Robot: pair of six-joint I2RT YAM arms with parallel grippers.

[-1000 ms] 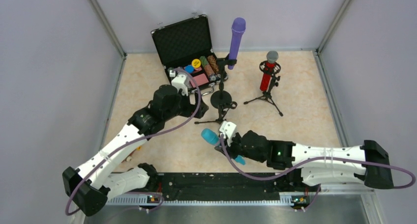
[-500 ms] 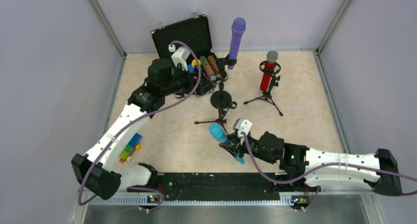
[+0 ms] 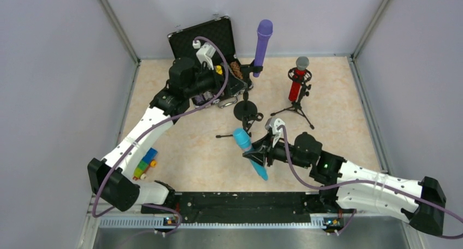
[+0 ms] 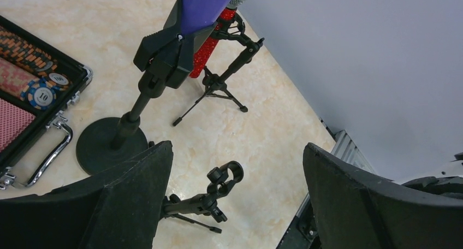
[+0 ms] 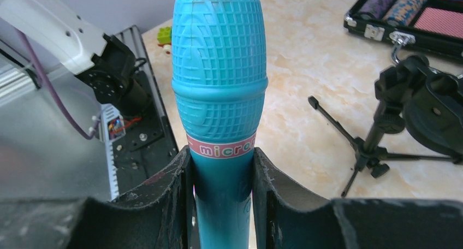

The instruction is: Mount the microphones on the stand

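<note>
The light blue microphone (image 3: 248,150) is held tilted in my right gripper (image 3: 261,155), which is shut on its handle; in the right wrist view the microphone (image 5: 219,85) points away between the fingers (image 5: 164,200). The small empty tripod stand (image 3: 244,130) is just beyond it, its ring clip (image 4: 225,177) showing between my left fingers. My left gripper (image 3: 226,88) is open and empty above the case's front edge. The purple microphone (image 3: 262,44) sits clipped in the round-base stand (image 3: 247,110). The red microphone (image 3: 296,85) stands in its tripod stand.
An open black case (image 3: 207,47) with poker chips stands at the back left, its handle (image 4: 52,156) near the round base. Coloured toy blocks (image 3: 144,164) lie at the front left. A black rail (image 3: 235,202) runs along the near edge.
My left arm has swung back and up over the case. My right gripper has lifted the blue microphone higher.
</note>
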